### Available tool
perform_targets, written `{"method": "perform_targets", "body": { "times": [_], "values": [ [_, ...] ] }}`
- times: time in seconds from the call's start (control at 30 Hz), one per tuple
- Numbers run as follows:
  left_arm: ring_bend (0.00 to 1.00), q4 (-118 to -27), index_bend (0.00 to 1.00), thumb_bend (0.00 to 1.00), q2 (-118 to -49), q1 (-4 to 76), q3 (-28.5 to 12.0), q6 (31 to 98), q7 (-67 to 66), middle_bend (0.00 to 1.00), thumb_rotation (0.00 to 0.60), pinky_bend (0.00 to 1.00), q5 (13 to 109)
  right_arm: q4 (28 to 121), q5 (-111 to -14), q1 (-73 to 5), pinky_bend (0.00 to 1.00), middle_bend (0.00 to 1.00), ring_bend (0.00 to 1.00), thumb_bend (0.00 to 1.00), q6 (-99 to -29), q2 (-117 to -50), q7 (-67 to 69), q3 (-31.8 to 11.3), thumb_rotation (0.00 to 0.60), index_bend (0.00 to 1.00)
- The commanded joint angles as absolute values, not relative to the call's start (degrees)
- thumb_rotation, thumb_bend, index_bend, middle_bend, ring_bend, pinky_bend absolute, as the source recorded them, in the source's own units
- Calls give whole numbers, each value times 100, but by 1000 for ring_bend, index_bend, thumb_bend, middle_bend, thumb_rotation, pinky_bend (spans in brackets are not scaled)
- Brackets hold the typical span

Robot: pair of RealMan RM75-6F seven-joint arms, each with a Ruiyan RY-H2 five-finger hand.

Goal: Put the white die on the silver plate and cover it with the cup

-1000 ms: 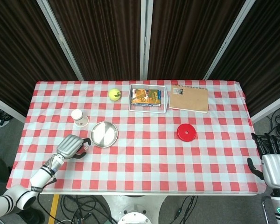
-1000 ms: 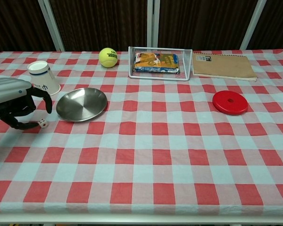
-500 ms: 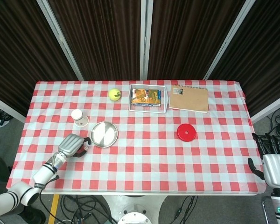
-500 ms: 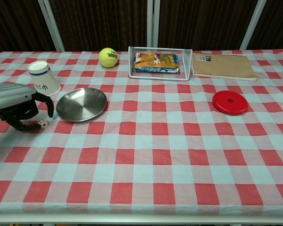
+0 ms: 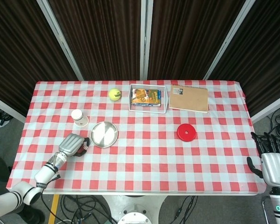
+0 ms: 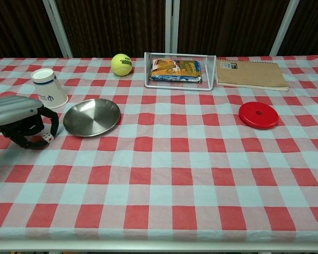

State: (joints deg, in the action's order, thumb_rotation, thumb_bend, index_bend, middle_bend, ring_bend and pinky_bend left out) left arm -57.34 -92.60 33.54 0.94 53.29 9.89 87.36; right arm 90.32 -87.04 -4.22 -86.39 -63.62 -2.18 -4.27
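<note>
Bright even overhead light, soft faint shadows, sharp focus, mild sheen on silver plate

A red-and-white checked cloth is covering the bench. A yellow tennis ball is sitting at the far side, left of centre. Just right of it, a white wire tray is holding a snack packet. A brown spiral notebook is lying flat to the right of the tray. A red disc is lying nearer, right of centre, well apart from the notebook.
</note>
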Motion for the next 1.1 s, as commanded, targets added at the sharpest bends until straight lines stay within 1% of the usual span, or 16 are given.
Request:
{"method": "perform_targets", "body": {
  "times": [0.03,0.2,0.33,0.43,0.57,0.67,0.77,0.93,1.03,1.1],
  "values": [
    [856,-5723,541,380,-9272,3343,63,5409,998,891,600,858,8710,9048,-8707,-420,0,200,0,327,-8643,-6360,-227,-423,600,37],
    [856,-6131,542,382,-9015,3390,-99,5581,1207,891,600,859,8665,9064,-8751,-381,0,200,0,327,-8729,-6351,-232,-409,600,37],
    [856,-6577,541,381,-8776,3547,-326,5567,1355,889,600,858,8571,9029,-8786,-332,0,200,0,327,-8805,-6355,-183,-384,600,37],
    [855,-6771,532,380,-8713,3776,-480,5317,1161,885,600,858,8453,8999,-8817,-308,0,200,0,327,-8847,-6359,-137,-371,600,37],
    [854,-6847,514,380,-8850,4125,-715,4734,779,880,600,859,8029,8986,-8857,-287,0,200,0,327,-8881,-6347,-95,-352,600,37],
    [853,-6738,503,380,-9023,4311,-815,4424,518,875,600,859,7746,8995,-8876,-269,0,200,0,327,-8916,-6322,-90,-349,600,37],
    [852,-6578,496,379,-9204,4416,-868,4264,261,872,600,859,7507,8989,-8875,-248,0,200,0,327,-8937,-6314,-74,-345,600,37],
    [848,-6455,445,360,-9401,4478,-929,4144,37,860,600,858,7172,8956,-8861,-242,0,200,0,327,-8920,-6330,-31,-340,600,37],
    [831,-6507,377,291,-9466,4413,-956,4345,-50,835,600,859,7094,8942,-8857,-247,0,199,0,327,-8915,-6335,-20,-349,600,37],
    [791,-6598,324,249,-9460,4339,-964,4548,-87,777,600,859,7101,8943,-8854,-257,1,200,0,327,-8904,-6333,-24,-358,600,37]
  ]
}}
